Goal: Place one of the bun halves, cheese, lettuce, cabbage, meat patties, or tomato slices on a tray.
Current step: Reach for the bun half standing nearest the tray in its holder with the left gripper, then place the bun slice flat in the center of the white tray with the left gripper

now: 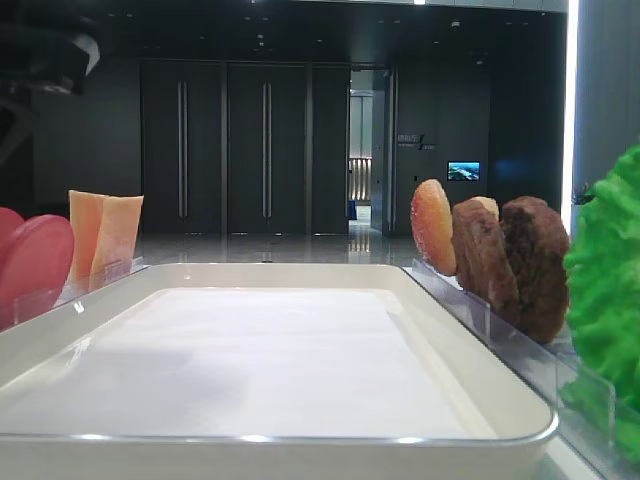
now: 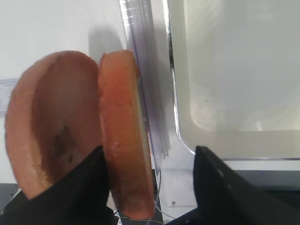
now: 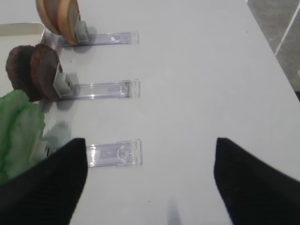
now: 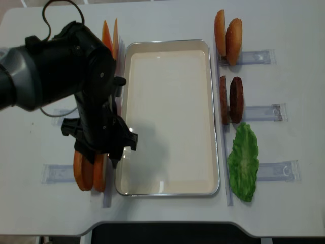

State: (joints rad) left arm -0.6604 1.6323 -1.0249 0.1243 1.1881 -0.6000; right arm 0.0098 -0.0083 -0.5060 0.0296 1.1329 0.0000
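Two pinkish-red tomato slices (image 2: 124, 131) stand on edge in a clear holder left of the white tray (image 4: 172, 101). My left gripper (image 2: 149, 154) is open and straddles the slice nearer the tray: one finger sits between the two slices and the other stands apart on the tray side. My right gripper (image 3: 150, 145) is open over bare table, with nothing between its fingers. Cheese (image 4: 109, 35) stands at the back left. Bun halves (image 4: 227, 36), meat patties (image 4: 231, 99) and lettuce (image 4: 242, 160) line the tray's right side. The cabbage is out of view.
Clear plastic holders (image 3: 112, 154) stick out from each food row, away from the tray. The left arm's dark body (image 4: 76, 76) hangs over the table left of the tray. The table's front edge (image 4: 162, 229) lies just past the tray.
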